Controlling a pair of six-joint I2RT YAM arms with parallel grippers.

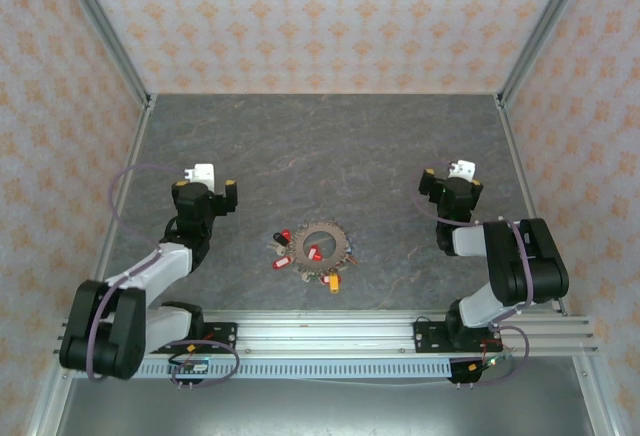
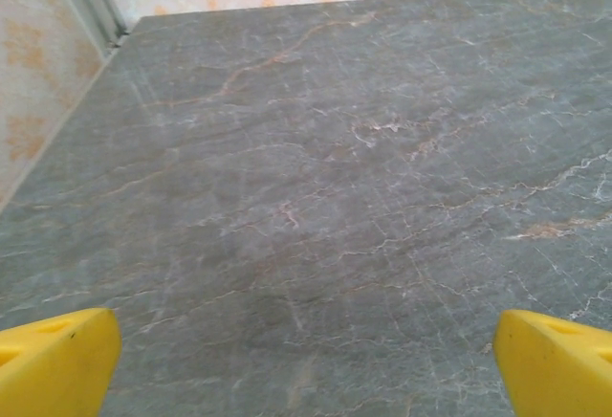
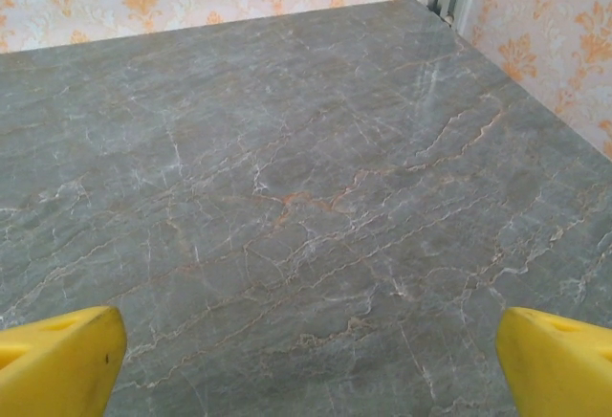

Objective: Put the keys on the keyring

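Note:
The keyring (image 1: 322, 246), a thin grey gear-like ring, lies flat on the table between the two arms, toward the near edge. Small keys with red tags (image 1: 283, 237) lie on and around its left side. A yellow-tagged key (image 1: 333, 281) lies at its near rim. My left gripper (image 1: 208, 186) hovers to the left of the ring, well apart from it, pointing toward the back wall. My right gripper (image 1: 448, 180) hovers to the right, also apart. Both are open; the left gripper (image 2: 306, 360) and the right gripper (image 3: 306, 360) have only bare table between their yellow fingertips (image 2: 57, 360) (image 3: 57, 360).
The grey marbled table (image 1: 330, 146) is walled by patterned panels at the back and both sides. Metal corner posts (image 1: 100, 26) (image 1: 545, 26) rise at the back corners. An aluminium rail (image 1: 320, 336) carries the arm bases along the near edge.

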